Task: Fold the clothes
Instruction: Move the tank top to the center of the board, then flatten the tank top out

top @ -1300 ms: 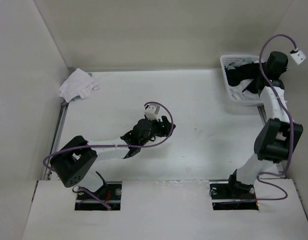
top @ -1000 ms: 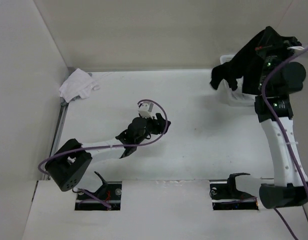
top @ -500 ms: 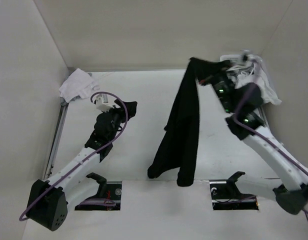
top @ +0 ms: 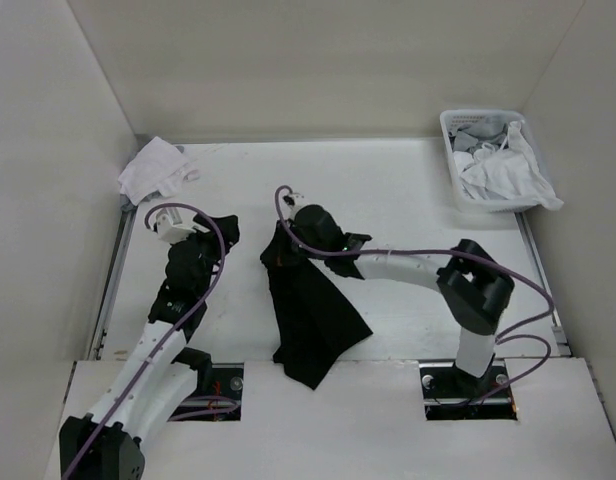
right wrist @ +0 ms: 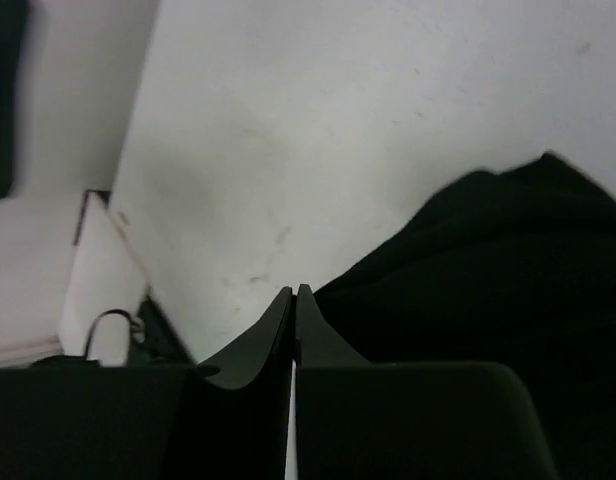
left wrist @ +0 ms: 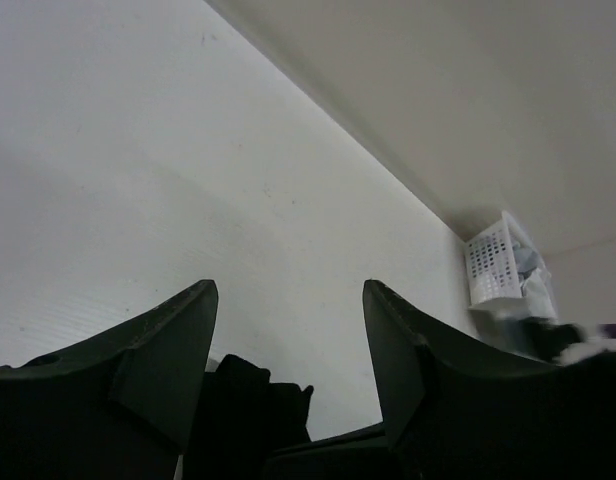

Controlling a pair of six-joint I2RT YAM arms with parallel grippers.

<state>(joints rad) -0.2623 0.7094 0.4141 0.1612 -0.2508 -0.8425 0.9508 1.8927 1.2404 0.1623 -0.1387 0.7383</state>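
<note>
The clothes [top: 313,310], a black T-shirt, lie bunched in a long strip on the table [top: 408,200], running from the middle toward the near edge. My right gripper [top: 283,250] sits at the strip's far end, shut on the fabric. In the right wrist view the fingertips [right wrist: 293,292] press together and the clothes [right wrist: 488,260] spread out to their right. My left gripper [top: 220,232] hovers a short way left of the shirt, open and empty. In its wrist view the left gripper [left wrist: 288,300] looks out across the table.
A white plastic basket [top: 453,150] with white and grey garments stands at the back right, also seen as the basket [left wrist: 493,265] in the left wrist view. A small white cloth bundle [top: 153,170] lies in the back left corner. Walls enclose the table.
The right arm swung the shirt down from hanging high and laid it on the table, moving left and low. The left arm drew away to the left.
</note>
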